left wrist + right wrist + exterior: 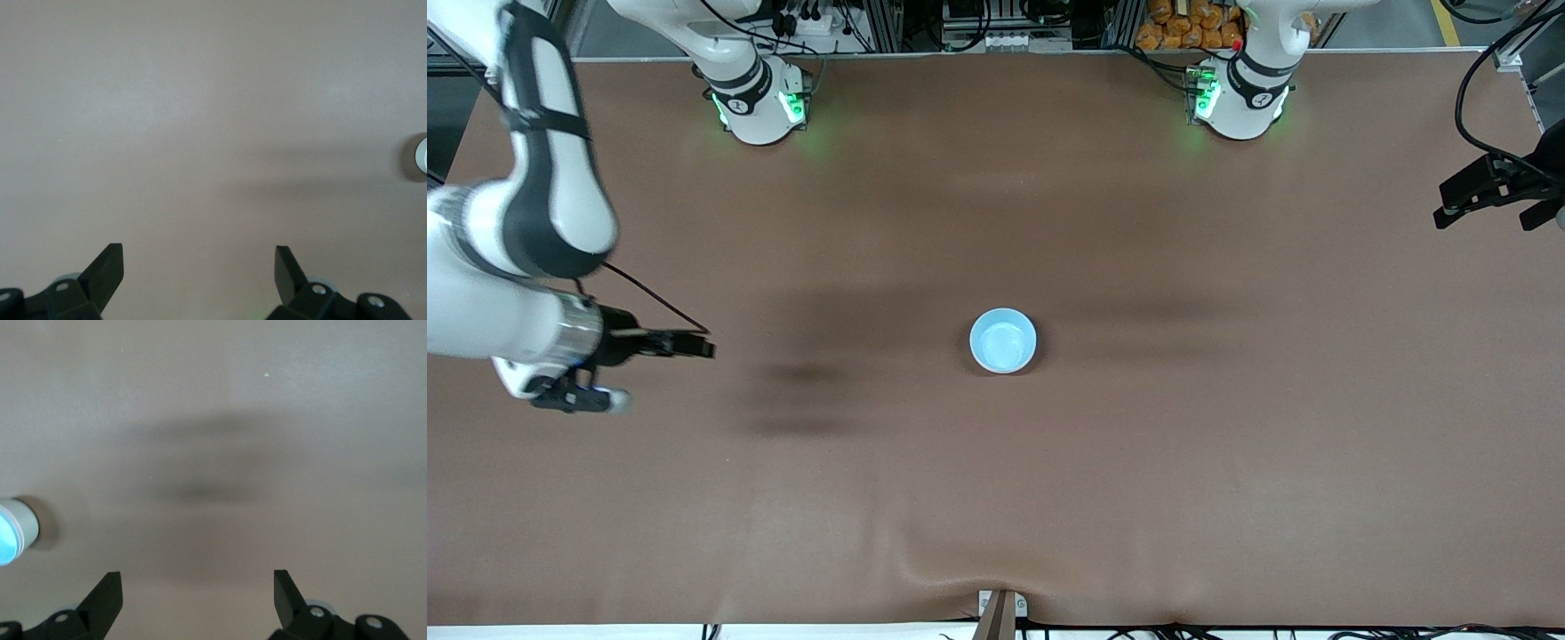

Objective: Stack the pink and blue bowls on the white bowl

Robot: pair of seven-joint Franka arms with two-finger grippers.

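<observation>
One bowl stack [1003, 340] sits mid-table [1049, 489], blue bowl on top, white wall below it in the right wrist view; pink not visible; right tool [197, 587] spread wide, empty, over its table end; left tool [199, 263] likewise wide, empty, over its end.

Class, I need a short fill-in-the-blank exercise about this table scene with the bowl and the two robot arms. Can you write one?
1. The bowl whose inside shows at the table's middle is ____ in colour.
2. The left pincer has its fingers ____.
3. The right pincer holds ____.
4. The number of bowl stacks on the brown table is ____.

Missing words: blue; open; nothing; one
</observation>
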